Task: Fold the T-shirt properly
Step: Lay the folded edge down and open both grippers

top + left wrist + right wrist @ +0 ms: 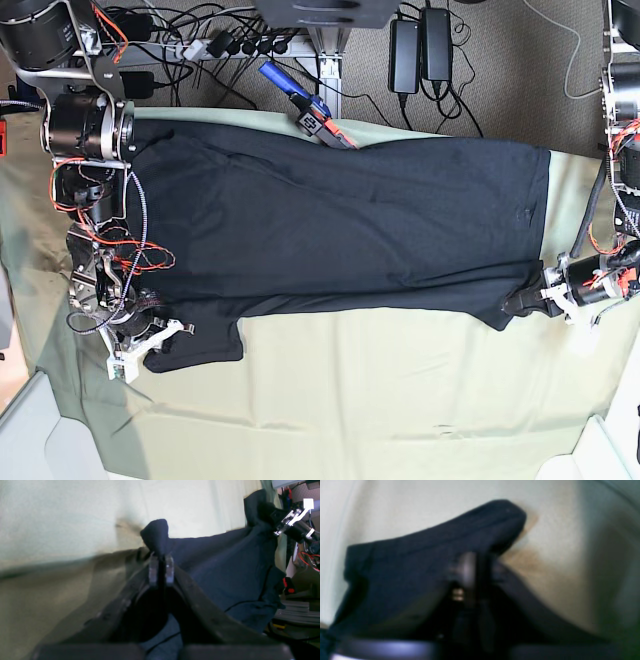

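Black T-shirt point(340, 225) on green sheet point(380, 400).

The T-shirt point(340, 225) is showing as plain black all over, reading slightly navy in the left wrist view, with no print visible. The cloth sheet point(380, 400) beneath it is showing a pale green, unpatterned, with a brownish shadow tint near the claws. The left claw point(532, 298) is looking black with white fittings and red and orange wires. The right claw point(170, 338) is showing white brackets, with red wires on the arm above it. A blue and red-orange tool point(305, 108) is lying at the counter's far edge.
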